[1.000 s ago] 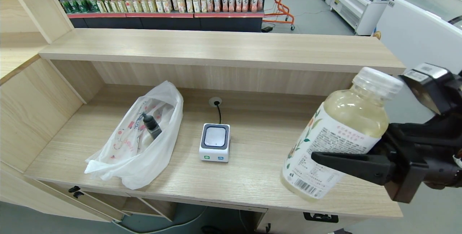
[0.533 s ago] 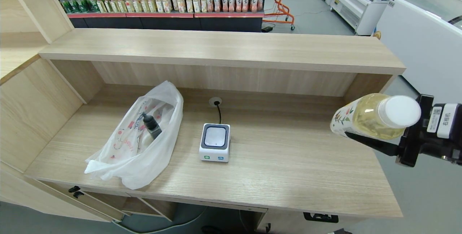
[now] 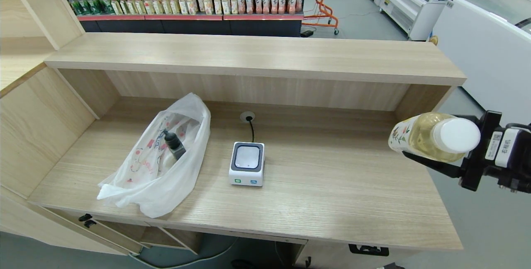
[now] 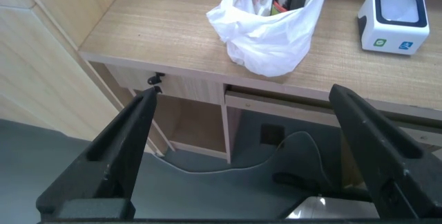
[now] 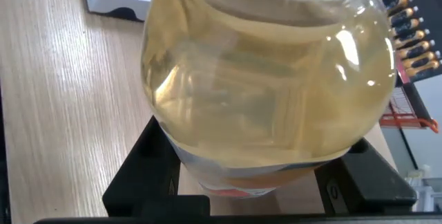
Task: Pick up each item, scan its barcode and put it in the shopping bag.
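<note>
While the right gripper [image 3: 421,142] is clamped on the drink bottle [image 3: 419,134], its dark fingers [image 3: 433,166] press against opposite sides of the bottle's body. The bottle lies nearly level in the grip, with its white cap [image 3: 458,135] turned toward the head camera. It is clear plastic, filled with pale yellow liquid, and carries a flowered label round its lower part. In the right wrist view the bottle [image 5: 269,79] sits close to the lens, one finger [image 5: 145,175] runs alongside it, and wood grain lies beneath. The bottle hangs in the air at the right end of the tabletop [image 3: 323,178], well apart from the scanner [image 3: 247,163].

The left gripper [image 4: 242,148] has its fingers [image 4: 117,155] spread wide with nothing between them. It hangs high in front of the tabletop's front edge, over the grey floor.

The scanner is a small white box with a dark-framed window on top. It stands near the middle of the tabletop, and a black cable [image 3: 250,130] runs from it to a round hole [image 3: 247,116] at the back. To its left lies the shopping bag [image 3: 166,157], white and crumpled, its mouth open upward. A dark pump-top bottle [image 3: 173,144] rests inside it. A raised wooden ledge [image 3: 249,55] runs behind the tabletop. Beyond that ledge are store shelves [image 3: 186,3] lined with drinks.
</note>
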You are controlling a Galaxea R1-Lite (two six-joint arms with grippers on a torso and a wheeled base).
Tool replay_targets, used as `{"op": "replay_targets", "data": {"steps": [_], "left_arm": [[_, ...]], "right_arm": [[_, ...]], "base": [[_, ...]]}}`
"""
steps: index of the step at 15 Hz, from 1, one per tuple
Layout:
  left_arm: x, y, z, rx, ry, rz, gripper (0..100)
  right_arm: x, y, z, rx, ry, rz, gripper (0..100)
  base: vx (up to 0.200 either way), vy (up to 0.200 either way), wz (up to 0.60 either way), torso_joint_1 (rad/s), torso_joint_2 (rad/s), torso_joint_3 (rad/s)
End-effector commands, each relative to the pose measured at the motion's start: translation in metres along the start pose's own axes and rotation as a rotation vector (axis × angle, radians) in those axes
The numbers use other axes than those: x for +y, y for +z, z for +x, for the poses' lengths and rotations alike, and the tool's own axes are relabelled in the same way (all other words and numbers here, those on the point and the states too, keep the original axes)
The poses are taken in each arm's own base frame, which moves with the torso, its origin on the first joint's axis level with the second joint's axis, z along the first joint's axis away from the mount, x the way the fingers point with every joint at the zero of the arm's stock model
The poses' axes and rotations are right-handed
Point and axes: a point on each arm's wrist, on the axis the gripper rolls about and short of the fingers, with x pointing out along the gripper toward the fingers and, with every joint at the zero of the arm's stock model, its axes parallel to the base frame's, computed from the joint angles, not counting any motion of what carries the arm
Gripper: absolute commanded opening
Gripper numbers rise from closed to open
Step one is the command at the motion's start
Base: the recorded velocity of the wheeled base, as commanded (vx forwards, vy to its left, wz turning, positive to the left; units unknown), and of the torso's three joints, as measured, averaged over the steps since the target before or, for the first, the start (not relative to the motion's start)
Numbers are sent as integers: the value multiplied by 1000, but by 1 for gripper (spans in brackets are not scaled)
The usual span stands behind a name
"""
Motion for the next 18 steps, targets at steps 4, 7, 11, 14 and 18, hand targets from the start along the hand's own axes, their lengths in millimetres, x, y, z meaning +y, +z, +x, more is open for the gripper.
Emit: {"op": "replay_targets", "data": {"steps": [4, 7, 11, 14, 18], "left_arm": [[0, 0, 0, 0, 1, 0, 100], [0, 0, 0, 0, 1, 0, 100], [0, 0, 0, 0, 1, 0, 100], [0, 0, 0, 0, 1, 0, 100], [0, 0, 0, 0, 1, 0, 100]], "right_arm": [[6, 7, 6, -76, 50, 25, 0], [7, 6, 7, -80, 59, 41, 0], [10, 1, 12, -83, 80, 58, 0], [11, -2, 14, -87, 90, 64, 0], [13, -7, 19, -79, 104, 79, 0]], "base": [[0, 100, 0, 1, 2, 0], [0, 200, 0, 2, 1, 2], [0, 200, 0, -2, 4, 2], [0, 200, 0, 1, 4, 4], [0, 150, 0, 3, 2, -1]]}}
